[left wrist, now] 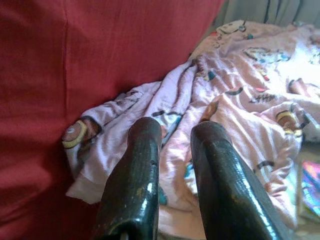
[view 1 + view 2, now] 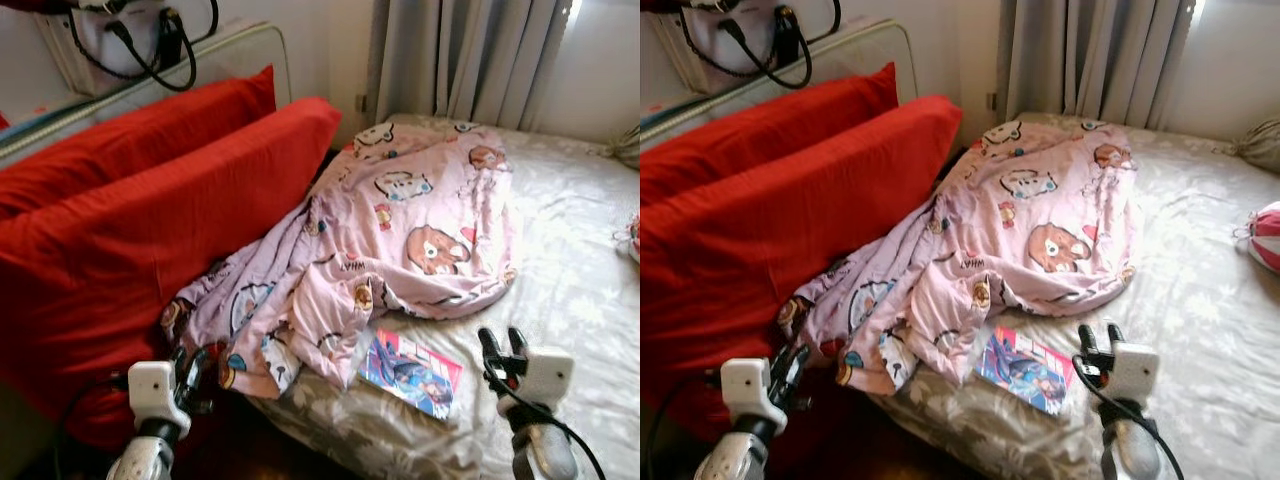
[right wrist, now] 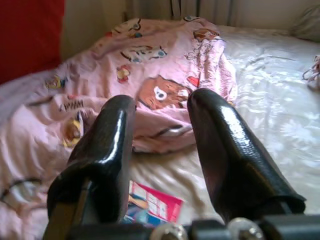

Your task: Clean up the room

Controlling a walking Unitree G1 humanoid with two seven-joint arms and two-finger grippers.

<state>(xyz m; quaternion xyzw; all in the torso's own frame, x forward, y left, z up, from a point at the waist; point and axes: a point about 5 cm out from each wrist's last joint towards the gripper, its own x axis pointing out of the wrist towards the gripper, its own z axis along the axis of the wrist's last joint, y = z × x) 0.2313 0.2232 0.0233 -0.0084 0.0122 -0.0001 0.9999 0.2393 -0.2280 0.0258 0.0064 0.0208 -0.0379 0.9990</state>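
Blanket (image 2: 400, 230), soft, light and floppy, lies crumpled mid-frame on the bed (image 2: 580, 250); best pinched at its lower-left edge. Left gripper (image 2: 188, 368) and right gripper (image 2: 503, 347) both hover with fingers parted, empty.

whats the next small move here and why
Probably lower the right claw toward the book. The book lies loose on the bed just beside that claw, close to the crumpled blanket, and the claw is open with nothing in it. The left claw hangs by the red pillow.
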